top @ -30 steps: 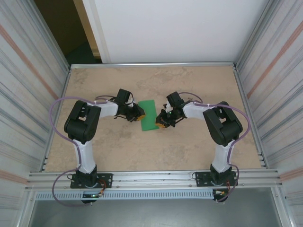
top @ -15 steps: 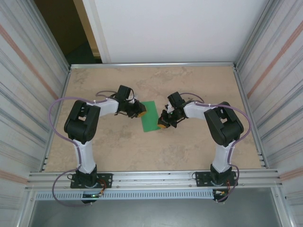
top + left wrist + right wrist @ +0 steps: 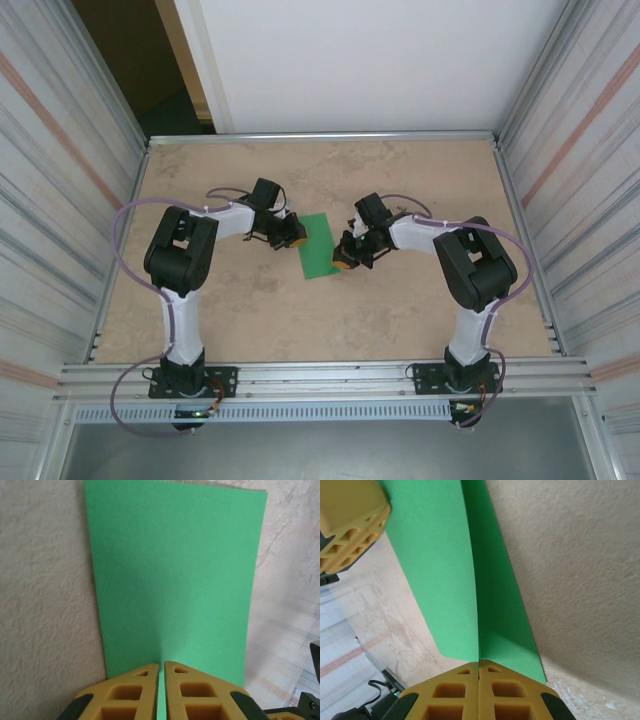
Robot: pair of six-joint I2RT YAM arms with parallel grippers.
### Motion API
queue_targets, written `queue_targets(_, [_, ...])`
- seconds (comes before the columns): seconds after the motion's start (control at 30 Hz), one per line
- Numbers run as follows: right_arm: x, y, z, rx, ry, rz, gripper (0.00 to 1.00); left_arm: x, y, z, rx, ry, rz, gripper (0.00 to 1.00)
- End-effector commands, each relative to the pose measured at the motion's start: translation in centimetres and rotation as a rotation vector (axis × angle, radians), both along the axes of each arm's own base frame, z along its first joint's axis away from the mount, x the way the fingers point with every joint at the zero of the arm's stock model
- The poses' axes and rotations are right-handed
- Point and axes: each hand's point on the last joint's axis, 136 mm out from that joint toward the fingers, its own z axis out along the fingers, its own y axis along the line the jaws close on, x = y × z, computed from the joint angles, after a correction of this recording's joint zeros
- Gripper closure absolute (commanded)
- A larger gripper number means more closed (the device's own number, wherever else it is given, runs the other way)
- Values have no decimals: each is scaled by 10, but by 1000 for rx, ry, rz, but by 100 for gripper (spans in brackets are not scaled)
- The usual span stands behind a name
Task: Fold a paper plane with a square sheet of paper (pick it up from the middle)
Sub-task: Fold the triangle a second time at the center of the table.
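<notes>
The left hand (image 3: 161, 666), with blocky yellow fingers (image 3: 131, 692) and black bases, has its fingers drawn almost together, leaving only a hairline slit between them. A thin strip of green shows in that slit. Whether the fingers pinch the paper or only stand over it cannot be told from the left wrist view.

Straight ahead of this hand lies the sheet of bright green paper (image 3: 175, 580), thin, plain and unmarked. It reaches away from the fingertips as an oblong, longer than it is wide.

The right hand (image 3: 479, 664) has the same yellow build and is closed, its two fingers meeting along a tight seam. It grips the sheet at the edge nearest it. A raised ridge in the paper runs straight into that seam, with a lighter plane to the left of the ridge and a darker one to the right. One of the left hand's yellow fingers (image 3: 350, 525) sits at the far edge of the sheet in the right wrist view.

From above, the sheet lies near the middle of the beige, stone-patterned bench (image 3: 400, 310), between the two hands. The left hand meets its upper left edge and the right hand its lower right corner. Ribbed metal walls (image 3: 60, 200) flank the bench, and a white panel (image 3: 380, 60) stands behind it.
</notes>
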Motion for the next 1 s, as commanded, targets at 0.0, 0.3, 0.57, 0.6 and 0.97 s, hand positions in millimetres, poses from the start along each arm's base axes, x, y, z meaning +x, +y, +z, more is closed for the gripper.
queue_targets(0.0, [7,20,16,57,-55,57,100,-7,9,-13,53,29,-1,89])
queue_targets(0.3, [24,44,18,92,-78,76,100,-10,10,-20,60,47,1,89])
queue_targets(0.57, [35,59,13,87,-89,72,100,-10,10,-17,57,44,8,89])
queue_targets(0.6, [35,61,11,83,-87,74,100,-10,10,-17,57,44,8,89])
queue_targets(0.97, [40,65,1,58,-81,64,100,-12,15,-22,80,57,23,93])
